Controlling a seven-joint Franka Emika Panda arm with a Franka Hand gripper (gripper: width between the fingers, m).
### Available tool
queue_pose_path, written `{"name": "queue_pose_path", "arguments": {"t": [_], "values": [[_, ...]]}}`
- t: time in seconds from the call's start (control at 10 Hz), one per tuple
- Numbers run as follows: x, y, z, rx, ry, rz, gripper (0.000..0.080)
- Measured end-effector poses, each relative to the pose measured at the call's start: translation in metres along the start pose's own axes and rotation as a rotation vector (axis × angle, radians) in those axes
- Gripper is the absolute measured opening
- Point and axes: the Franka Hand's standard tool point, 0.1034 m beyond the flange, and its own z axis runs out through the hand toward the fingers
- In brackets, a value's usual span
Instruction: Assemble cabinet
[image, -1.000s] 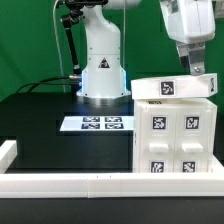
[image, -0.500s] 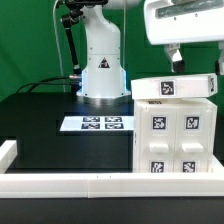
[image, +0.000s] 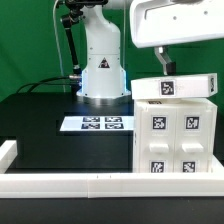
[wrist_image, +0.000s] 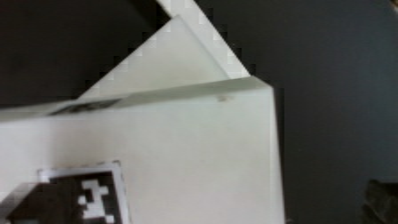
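Observation:
The cabinet (image: 175, 135) is a large white box with black-and-white tags on its front, standing at the exterior view's right. A flat white tagged panel (image: 177, 88) lies on top of it, slightly askew. My gripper (image: 165, 64) hangs just above the panel's right part in the exterior view, with dark fingers pointing down and nothing seen between them. The fingers stand wide open. The wrist view shows the white panel (wrist_image: 178, 140) close up, with a tag at its corner (wrist_image: 80, 205); dark fingertips show in the view's bottom corners.
The marker board (image: 97, 123) lies flat on the black table in front of the robot base (image: 100, 72). A white rail (image: 90, 182) runs along the table's front edge, with a short raised end at the exterior view's left (image: 8, 152).
My gripper has turned in place over the panel's right part. The cabinet and panel have not moved.

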Motion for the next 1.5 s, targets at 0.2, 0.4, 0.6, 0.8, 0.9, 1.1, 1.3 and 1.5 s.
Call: {"name": "queue_pose_path", "arguments": {"t": [0.2,0.4,0.6,0.8,0.9,1.1,1.3,1.5], "values": [[0.0,0.0,0.0,0.0,0.0,-0.13,0.0797],[0.001,0.001,0.0,-0.002,0.001,-0.315,0.0797],[0.003,0.0,-0.002,-0.008,0.015,-0.553,0.0797],[0.006,0.004,-0.002,-0.01,0.015,-0.805,0.0797],[0.006,0.004,-0.002,-0.011,0.014,-0.88,0.0797],[0.004,0.007,0.0,-0.02,0.002,-1.045,0.0797],[0.003,0.011,0.003,-0.038,-0.01,-1.196,0.0797],[0.002,0.015,0.006,-0.047,-0.02,-1.335,0.0797]]}}
